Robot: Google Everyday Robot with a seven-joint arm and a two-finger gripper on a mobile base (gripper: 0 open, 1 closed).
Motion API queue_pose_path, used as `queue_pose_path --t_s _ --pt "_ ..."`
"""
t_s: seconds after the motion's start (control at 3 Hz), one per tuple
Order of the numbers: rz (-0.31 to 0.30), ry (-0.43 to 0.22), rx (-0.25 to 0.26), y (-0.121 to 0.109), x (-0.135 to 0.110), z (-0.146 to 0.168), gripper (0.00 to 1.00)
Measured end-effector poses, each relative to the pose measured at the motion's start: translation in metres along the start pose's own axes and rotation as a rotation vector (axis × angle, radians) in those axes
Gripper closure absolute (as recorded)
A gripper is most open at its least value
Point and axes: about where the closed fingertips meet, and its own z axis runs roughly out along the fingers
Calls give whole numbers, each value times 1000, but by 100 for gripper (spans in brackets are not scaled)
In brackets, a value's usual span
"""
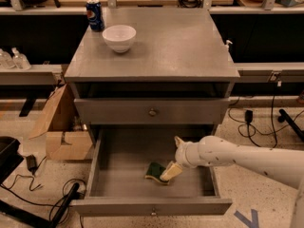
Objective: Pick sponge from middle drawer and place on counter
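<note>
The sponge (154, 171) lies front centre in the middle drawer (152, 206), with the gripper (174, 156) just right of it. At the counter's (171, 46) rear-left corner, a soda can (95, 15) stands behind a bowl (119, 37).

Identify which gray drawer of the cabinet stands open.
The lower drawer: pulled out, its interior shows the sponge with the gripper at it. The drawer above shows only its shut front.

One sponge (154, 171), one end effector (171, 158) in drawer (121, 161)
</note>
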Motion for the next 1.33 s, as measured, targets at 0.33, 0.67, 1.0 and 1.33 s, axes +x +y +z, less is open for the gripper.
queue_pose_path --t_s 0.33,0.67,1.0,1.33 --pt "30 -17 -59 21 16 45 0" --pt "40 -16 -93 32 31 83 0" --pt "49 13 -122 42 49 114 2" --pt "42 74 -129 49 66 119 24"
